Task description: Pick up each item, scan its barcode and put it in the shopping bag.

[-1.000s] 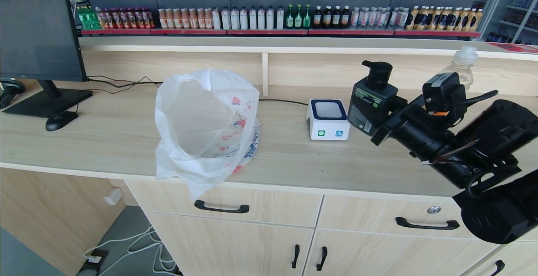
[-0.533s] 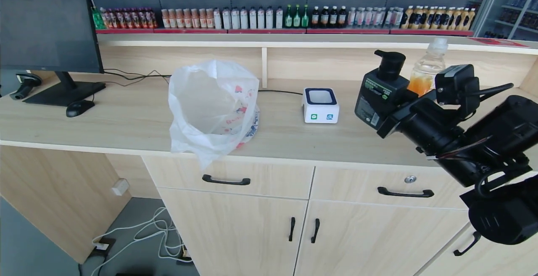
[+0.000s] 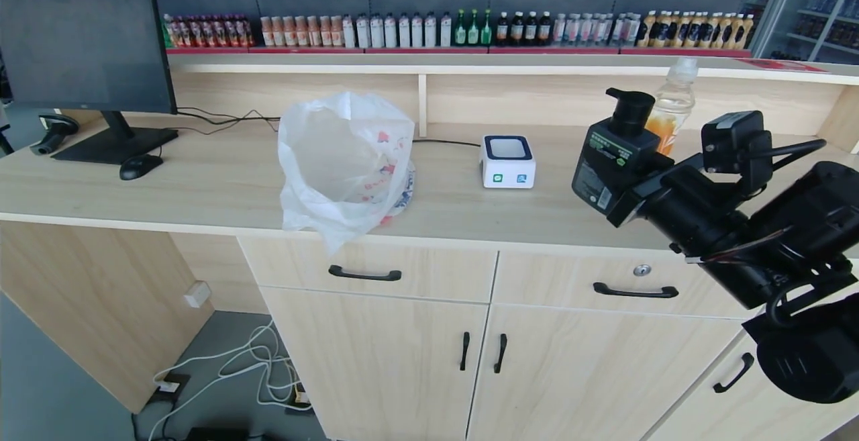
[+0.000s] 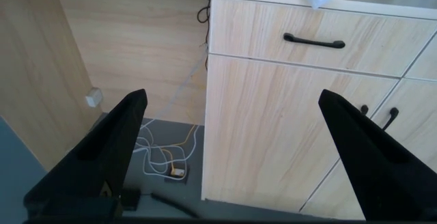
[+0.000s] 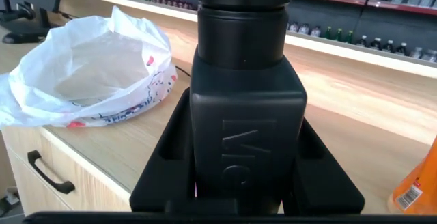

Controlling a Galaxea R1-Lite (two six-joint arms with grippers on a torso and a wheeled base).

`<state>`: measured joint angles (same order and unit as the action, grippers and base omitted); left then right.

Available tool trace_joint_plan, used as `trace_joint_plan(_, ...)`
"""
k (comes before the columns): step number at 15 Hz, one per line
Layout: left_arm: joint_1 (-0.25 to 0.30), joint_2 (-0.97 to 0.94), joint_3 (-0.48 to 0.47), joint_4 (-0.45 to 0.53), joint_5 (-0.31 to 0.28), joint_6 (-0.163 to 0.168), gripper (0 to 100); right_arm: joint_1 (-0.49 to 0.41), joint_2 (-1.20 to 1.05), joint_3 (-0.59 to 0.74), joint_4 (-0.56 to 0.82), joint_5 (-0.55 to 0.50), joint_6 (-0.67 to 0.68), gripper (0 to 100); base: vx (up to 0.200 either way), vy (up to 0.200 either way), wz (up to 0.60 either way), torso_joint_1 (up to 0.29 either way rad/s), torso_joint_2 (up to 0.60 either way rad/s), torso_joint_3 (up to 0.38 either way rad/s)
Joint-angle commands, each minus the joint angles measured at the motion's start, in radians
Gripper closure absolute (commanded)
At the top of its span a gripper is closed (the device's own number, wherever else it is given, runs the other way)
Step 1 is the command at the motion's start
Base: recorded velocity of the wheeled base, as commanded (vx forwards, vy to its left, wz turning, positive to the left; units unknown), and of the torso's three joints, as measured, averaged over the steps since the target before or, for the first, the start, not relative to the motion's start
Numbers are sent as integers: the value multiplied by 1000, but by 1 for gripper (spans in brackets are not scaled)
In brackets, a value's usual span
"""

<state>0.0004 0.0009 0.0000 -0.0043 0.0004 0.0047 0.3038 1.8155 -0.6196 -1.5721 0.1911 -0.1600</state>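
Scanner (image 3: 508,161) sits toward your tabletop's (image 3: 201,192) back edge, left of the upright black pump bottle (image 3: 607,152) clamped in your right claw (image 3: 625,189).

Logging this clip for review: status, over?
Right gripper shut on pump bottle, held right of scanner. Left gripper open, low beside cabinet. Shopping bag open; nothing blocking.

Black pump bottle (image 3: 607,159) is sitting upright, clamped low down between the right fingers (image 5: 321,169). White plastic shopping bag (image 3: 345,159) is standing open on the surface, well left of the fingers. White scanner (image 3: 508,161) is sitting between bag and fingers. Orange drink bottle (image 3: 668,109) is standing just beyond them.
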Motion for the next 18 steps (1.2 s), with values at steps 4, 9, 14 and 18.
trace_joint_plan(4,0,1,0,0,1,-3,0,-60,-5,3,1,-1,10,100,0,200,0,5,5,0)
trace_joint_plan(9,0,1,0,0,1,-3,0,-83,4,6,1,1,27,100,0,200,0,3,5,2)
trace_joint_plan(14,0,1,0,0,1,-3,0,-83,1,9,1,1,28,100,0,200,0,2,4,0)
trace_joint_plan(18,0,1,0,0,0,-3,0,-83,1,0,1,1,30,100,0,150,0,2,2,3)
